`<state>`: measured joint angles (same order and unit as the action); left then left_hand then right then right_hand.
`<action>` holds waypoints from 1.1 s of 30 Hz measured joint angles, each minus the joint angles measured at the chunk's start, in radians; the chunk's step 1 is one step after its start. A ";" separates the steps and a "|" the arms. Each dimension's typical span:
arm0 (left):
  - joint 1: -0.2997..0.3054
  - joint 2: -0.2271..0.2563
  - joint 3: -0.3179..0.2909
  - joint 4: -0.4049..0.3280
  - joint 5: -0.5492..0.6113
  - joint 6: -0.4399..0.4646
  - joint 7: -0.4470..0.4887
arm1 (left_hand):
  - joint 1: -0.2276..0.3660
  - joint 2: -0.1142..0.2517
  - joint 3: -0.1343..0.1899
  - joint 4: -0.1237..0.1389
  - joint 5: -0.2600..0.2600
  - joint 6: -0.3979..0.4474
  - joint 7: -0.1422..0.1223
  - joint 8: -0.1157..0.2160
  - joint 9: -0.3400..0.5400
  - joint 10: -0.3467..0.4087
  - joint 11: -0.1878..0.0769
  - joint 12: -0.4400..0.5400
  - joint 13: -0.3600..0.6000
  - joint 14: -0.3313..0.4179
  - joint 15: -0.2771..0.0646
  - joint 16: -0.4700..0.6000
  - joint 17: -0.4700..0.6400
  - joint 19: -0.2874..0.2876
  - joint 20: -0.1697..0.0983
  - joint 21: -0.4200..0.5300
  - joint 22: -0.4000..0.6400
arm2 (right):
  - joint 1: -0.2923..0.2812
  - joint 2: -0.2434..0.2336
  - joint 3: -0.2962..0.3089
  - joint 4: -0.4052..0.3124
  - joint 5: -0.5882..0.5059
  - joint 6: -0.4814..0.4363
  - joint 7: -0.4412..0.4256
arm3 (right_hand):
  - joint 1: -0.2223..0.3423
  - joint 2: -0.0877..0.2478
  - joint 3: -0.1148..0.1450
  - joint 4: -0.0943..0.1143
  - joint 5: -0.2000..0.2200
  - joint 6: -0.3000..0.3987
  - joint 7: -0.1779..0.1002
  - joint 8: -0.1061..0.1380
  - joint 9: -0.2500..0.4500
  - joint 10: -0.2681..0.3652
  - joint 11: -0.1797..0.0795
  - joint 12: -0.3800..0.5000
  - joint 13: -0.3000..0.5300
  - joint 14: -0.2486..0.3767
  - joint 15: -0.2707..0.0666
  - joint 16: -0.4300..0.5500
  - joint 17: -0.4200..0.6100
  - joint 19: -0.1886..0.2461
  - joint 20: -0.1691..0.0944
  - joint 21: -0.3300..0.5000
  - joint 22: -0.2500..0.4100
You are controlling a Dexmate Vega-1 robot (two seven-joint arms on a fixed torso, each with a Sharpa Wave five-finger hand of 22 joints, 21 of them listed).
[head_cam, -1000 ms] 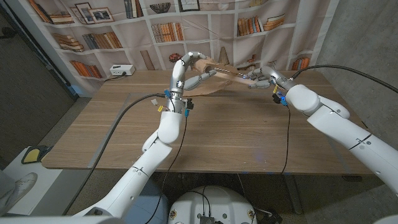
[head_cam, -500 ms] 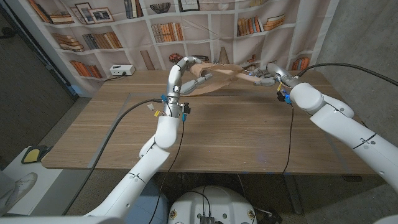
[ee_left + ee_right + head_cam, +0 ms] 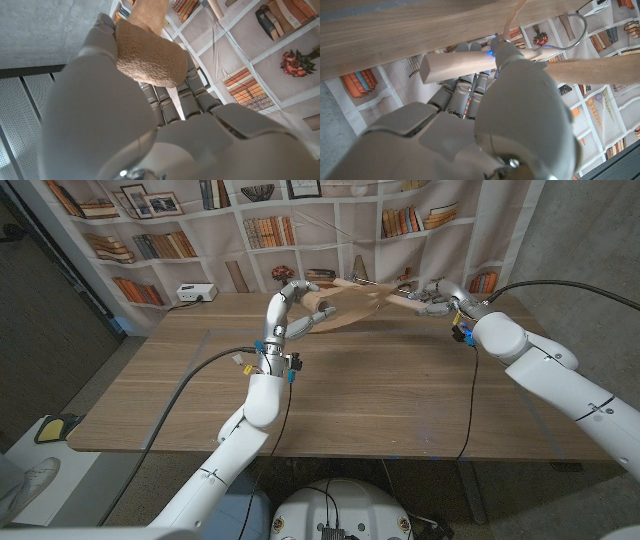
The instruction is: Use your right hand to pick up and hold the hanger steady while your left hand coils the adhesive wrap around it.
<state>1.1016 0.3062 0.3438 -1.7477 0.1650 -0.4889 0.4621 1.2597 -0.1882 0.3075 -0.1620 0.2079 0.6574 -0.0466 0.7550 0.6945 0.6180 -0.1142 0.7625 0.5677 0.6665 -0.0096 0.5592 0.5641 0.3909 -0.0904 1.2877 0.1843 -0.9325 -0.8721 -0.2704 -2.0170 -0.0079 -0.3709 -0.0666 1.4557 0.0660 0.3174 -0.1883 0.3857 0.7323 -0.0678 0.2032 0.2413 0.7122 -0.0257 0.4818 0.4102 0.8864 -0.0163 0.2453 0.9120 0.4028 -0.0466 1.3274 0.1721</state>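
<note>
Upper centre of the head view: the right hand (image 3: 432, 297) grips the wooden hanger (image 3: 362, 292), holding it raised above the table (image 3: 380, 410) for access, while the left hand (image 3: 293, 308) clasps the tan adhesive wrap (image 3: 150, 52) to wind it on.

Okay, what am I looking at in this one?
A two-armed robot is wrapping a wooden hanger above the far side of the table. Its right hand grips one end of the hanger, and its left hand holds a roll of tan adhesive wrap by the other end.
</note>
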 measured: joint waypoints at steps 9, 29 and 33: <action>0.044 0.003 -0.014 -0.026 -0.001 0.036 0.014 | 0.003 -0.003 0.000 0.000 0.000 0.000 0.000 0.000 0.000 0.000 0.000 0.000 0.000 0.000 0.000 -0.001 0.000 -0.002 0.002 0.000 0.000 | -0.023 -0.008 0.029 -0.012 0.020 0.006 -0.013 | 0.000 0.000 0.000 0.000 0.000 0.000 0.000 0.000 0.000 0.000 0.000 -0.003 0.000 0.000 0.000 0.003 0.000 0.000 0.000 0.000 0.000; 0.101 -0.008 -0.044 -0.043 -0.004 0.084 0.048 | -0.001 0.001 0.000 0.000 0.000 0.000 0.000 0.000 0.000 0.000 0.000 0.007 -0.005 0.000 0.000 0.003 0.000 -0.002 0.002 0.000 -0.003 | -0.058 -0.002 0.079 -0.011 0.111 0.111 -0.005 | -0.002 0.002 0.000 0.000 -0.001 0.000 0.000 0.000 0.000 0.000 0.000 -0.008 0.003 0.002 0.002 0.002 0.000 0.000 0.000 0.004 0.000; 0.104 -0.009 -0.050 -0.038 -0.002 0.093 0.060 | -0.001 0.001 0.000 0.000 0.000 0.000 0.000 0.000 0.000 0.000 0.000 0.007 -0.001 0.000 0.000 0.003 0.000 -0.002 0.002 0.000 -0.003 | -0.073 -0.001 0.099 -0.016 0.125 0.133 -0.001 | -0.002 0.002 0.000 0.000 -0.004 0.000 0.000 0.000 0.000 0.000 0.000 -0.007 0.003 0.002 0.002 0.002 0.000 0.000 0.000 0.004 0.000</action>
<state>1.2060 0.2968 0.2938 -1.7859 0.1631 -0.3962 0.5225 1.2591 -0.1876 0.3073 -0.1618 0.2079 0.6574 -0.0466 0.7549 0.6945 0.6177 -0.1143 0.7697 0.5667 0.6664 -0.0096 0.5623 0.5642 0.3889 -0.0881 1.2876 0.1811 -1.0052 -0.8732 -0.1713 -2.0332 0.1173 -0.2374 -0.0675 1.4541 0.0676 0.3175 -0.1883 0.3820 0.7322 -0.0677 0.2032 0.2413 0.7121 -0.0259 0.4746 0.4132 0.8888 -0.0138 0.2469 0.9118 0.4029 -0.0465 1.3314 0.1723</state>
